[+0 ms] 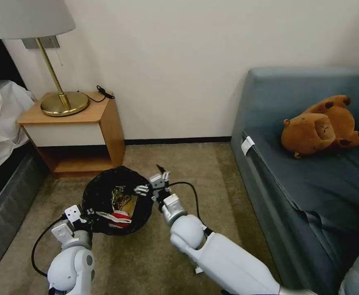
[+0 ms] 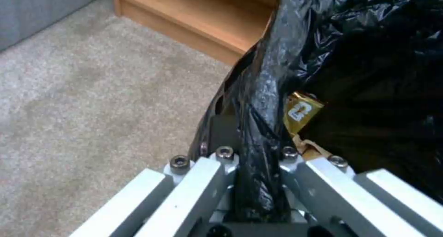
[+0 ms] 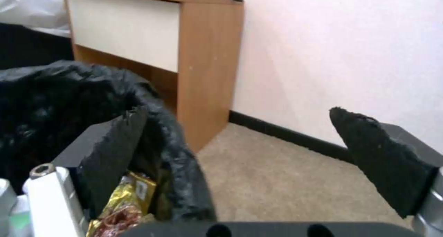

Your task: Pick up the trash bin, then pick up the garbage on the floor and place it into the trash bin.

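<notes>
The left gripper [image 2: 256,181] is clamped on the rim of the trash bin [image 1: 118,200], its metal jaws pinching a twisted fold of the crinkly black bag liner [image 2: 369,57], and it carries the bin at the bin's near-left edge. The right gripper [image 1: 152,184] hangs at the bin's right rim with its jaws spread wide and nothing between them; one foam-faced pad [image 3: 115,140] sits just over the liner, the other outside the bin above the carpet [image 1: 195,164].

Inside the bin lie a crushed red-and-white carton [image 1: 118,218] and a glossy gold-brown wrapper [image 3: 122,202], creased and shiny against the matte liner. A plastic bottle peeks out from under the right arm on the low-pile beige carpet around the bin, so the depositing step looks unfinished. The next move likely calls for drawing the right gripper clear of the bin without snagging the thin, loose plastic.

Beyond the bin stands a boxy wooden nightstand [image 1: 89,119]; to the bin's right, a blue sofa [image 1: 310,184].
</notes>
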You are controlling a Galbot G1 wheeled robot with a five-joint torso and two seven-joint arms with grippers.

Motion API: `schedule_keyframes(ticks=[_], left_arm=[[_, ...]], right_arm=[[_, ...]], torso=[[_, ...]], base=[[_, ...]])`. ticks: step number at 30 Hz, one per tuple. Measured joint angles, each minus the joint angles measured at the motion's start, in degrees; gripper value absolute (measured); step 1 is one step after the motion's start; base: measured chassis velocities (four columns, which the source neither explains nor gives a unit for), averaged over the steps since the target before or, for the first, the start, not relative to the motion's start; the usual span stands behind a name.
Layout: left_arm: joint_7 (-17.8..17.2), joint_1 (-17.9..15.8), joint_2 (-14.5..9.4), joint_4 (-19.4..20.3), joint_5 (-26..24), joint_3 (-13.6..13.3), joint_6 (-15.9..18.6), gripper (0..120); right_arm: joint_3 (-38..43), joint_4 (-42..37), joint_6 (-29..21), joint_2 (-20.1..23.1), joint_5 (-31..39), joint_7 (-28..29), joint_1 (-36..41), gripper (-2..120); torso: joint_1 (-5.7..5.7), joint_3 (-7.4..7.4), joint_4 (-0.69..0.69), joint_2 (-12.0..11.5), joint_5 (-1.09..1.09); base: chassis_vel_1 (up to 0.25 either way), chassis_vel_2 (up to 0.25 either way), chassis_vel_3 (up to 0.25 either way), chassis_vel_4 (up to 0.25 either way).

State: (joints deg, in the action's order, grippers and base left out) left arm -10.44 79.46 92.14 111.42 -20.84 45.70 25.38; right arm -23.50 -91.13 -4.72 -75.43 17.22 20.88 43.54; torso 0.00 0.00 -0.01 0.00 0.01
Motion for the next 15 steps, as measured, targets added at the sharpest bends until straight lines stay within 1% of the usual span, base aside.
schedule_keyframes(ticks=[5, 7, 8, 11, 12, 14, 15], left_arm=[[0.0, -0.1, 0.0, -0.3, -0.1, 0.0, 0.0, 2], [0.0, -0.2, 0.0, -0.6, -0.1, 0.0, 0.0, 2], [0.0, -0.2, 0.0, -0.6, -0.1, 0.0, 0.0, 2], [0.0, -0.2, 0.0, -0.6, -0.1, -0.1, 0.0, 2], [0.0, -0.2, 0.0, -0.6, -0.1, -0.1, 0.0, 2], [0.0, -0.3, 0.0, -0.6, -0.1, -0.1, 0.1, 2], [0.0, -0.3, 0.0, -0.6, -0.1, -0.1, 0.1, 2]], right_arm=[[0.1, -0.4, -0.4, 0.5, 0.7, 0.5, -0.2, 100], [0.2, -0.5, -1.3, 0.8, 2.9, 2.7, -0.6, 100], [0.2, -0.5, -1.3, 0.8, 2.9, 2.7, -0.6, 100], [0.1, -0.1, -3.4, 0.6, 7.9, 7.8, -1.5, 100], [0.1, -0.1, -3.4, 0.6, 7.9, 7.8, -1.5, 100], [0.0, 0.5, -4.2, 0.5, 10.5, 11.0, -2.2, 100], [0.0, 0.5, -4.2, 0.5, 10.5, 11.0, -2.2, 100]], torso=[[0.00, 0.00, 0.00, 0.0, 0.00], [0.00, 0.00, 0.01, 0.0, 0.00], [0.00, 0.00, 0.01, 0.0, 0.00], [0.00, 0.00, 0.01, 0.0, 0.00], [0.00, 0.00, 0.01, 0.0, 0.00], [0.00, 0.00, 0.01, 0.0, 0.00], [0.00, 0.00, 0.01, 0.0, 0.00]], base=[[0.000, 0.000, 0.000, 0.000], [0.000, 0.000, 0.000, 0.000], [0.000, 0.000, 0.000, 0.000], [0.000, 0.000, 0.000, 0.000], [0.000, 0.000, 0.000, 0.000], [0.000, 0.000, 0.000, 0.000], [0.000, 0.000, 0.000, 0.000]])
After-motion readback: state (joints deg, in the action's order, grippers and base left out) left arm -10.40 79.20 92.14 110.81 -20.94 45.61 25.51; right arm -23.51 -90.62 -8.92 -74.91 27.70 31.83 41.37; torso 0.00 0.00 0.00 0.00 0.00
